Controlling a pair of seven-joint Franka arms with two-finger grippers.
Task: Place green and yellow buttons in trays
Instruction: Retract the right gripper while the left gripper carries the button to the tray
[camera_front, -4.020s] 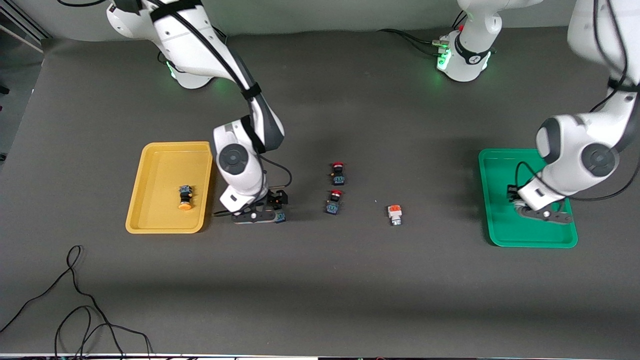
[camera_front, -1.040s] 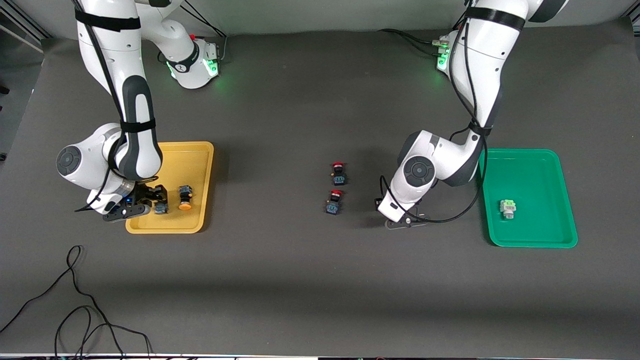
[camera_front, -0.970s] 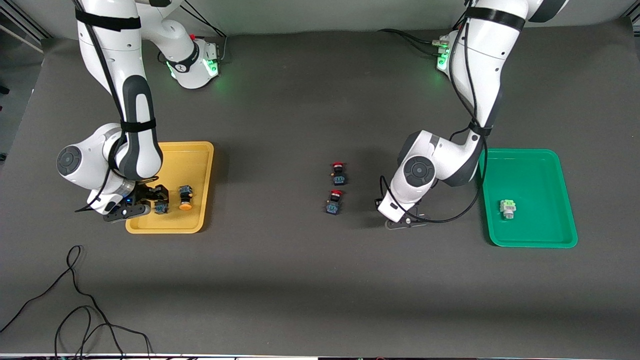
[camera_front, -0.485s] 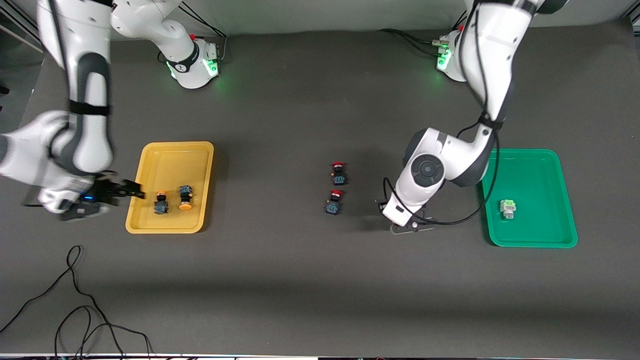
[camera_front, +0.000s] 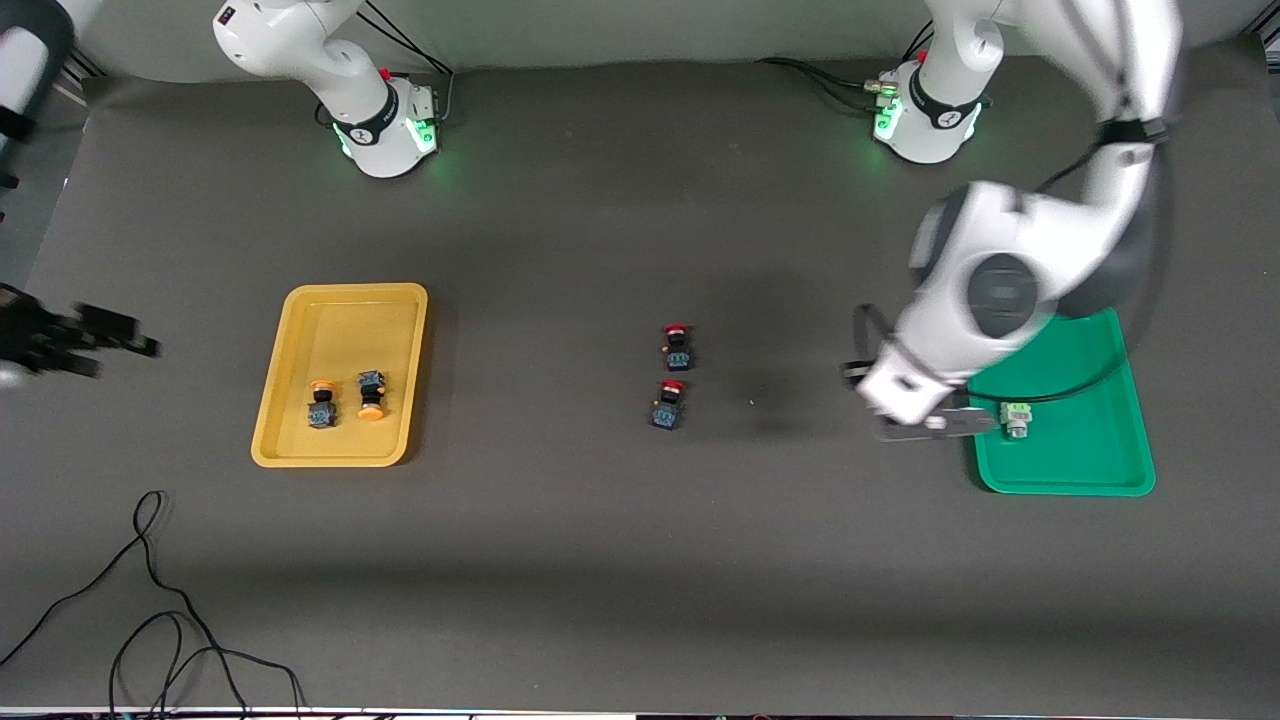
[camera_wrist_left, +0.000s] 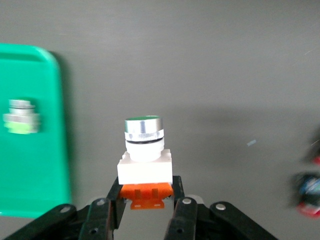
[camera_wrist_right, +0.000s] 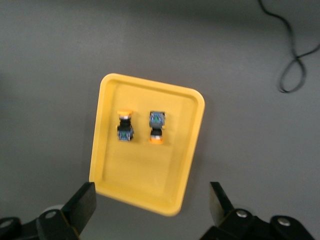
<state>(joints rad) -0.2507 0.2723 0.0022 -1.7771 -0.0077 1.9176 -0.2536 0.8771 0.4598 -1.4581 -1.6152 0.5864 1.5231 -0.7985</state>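
Buttons with red caps (camera_front: 672, 375) lie mid-table; left pincer (camera_wrist_left: 147, 207) clamps a green-capped button (camera_wrist_left: 144, 152), right pincer (camera_wrist_right: 152, 205) gapes empty.

On the desk (camera_front: 600, 560), the yellow tray (camera_front: 300, 440) at 9 o'clock holds two yellow buttons (camera_front: 345, 397). The green tray (camera_front: 1100, 470) at 3 o'clock holds the green button (camera_front: 1016, 419). Left tool (camera_front: 935, 425) hangs over its edge.

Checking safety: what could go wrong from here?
The left gripper pinches the green-capped button only by its orange base; it might tip out. It hangs over table beside the green tray, so early release would miss. The right gripper hangs open off the yellow tray, toward the right arm's end.
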